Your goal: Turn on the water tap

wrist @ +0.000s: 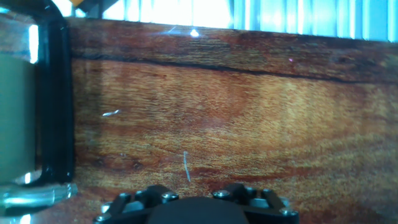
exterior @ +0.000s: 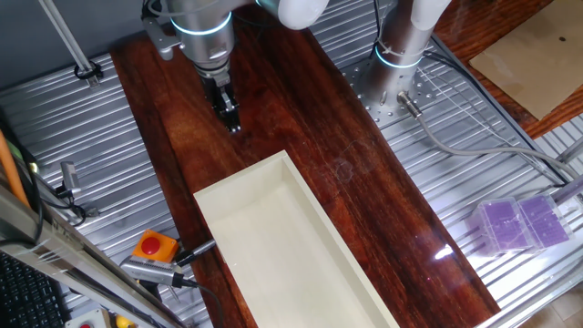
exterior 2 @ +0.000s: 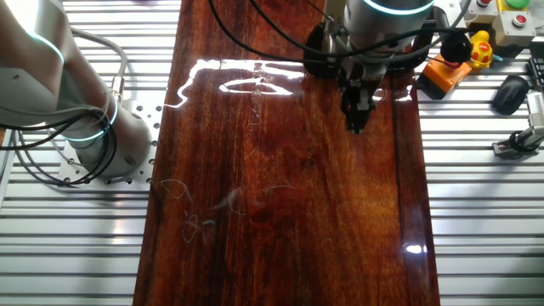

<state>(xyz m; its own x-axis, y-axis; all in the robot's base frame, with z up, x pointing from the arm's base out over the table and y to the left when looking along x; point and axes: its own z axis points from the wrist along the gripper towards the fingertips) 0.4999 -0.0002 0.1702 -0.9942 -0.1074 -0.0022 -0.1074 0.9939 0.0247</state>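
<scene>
No tap shows in any view; one claw (exterior: 231, 120) hangs over bare worktop (exterior: 364, 196).
Fingers look pressed together, empty, pointing down near the cream tray's (exterior: 239, 182) 12 o'clock edge, perhaps poised to search.

A robotics lab or test bench, not a home; a polished dark wooden board (exterior: 301, 118) lies on a ribbed metal table (exterior: 474, 173) built of aluminium rails; a robot arm base (exterior: 401, 46) is bolted to a drilled metal plate (exterior: 387, 91), with grey cables (exterior: 474, 150) trailing across the rails; an orange box with a red stop button (exterior: 153, 244) sits at the table edge, and a second arm (exterior 2: 59, 93) with a glowing ring stands beside the board; a black keyboard (exterior: 27, 296) and a computer mouse (exterior 2: 510, 92) lie close by.
</scene>
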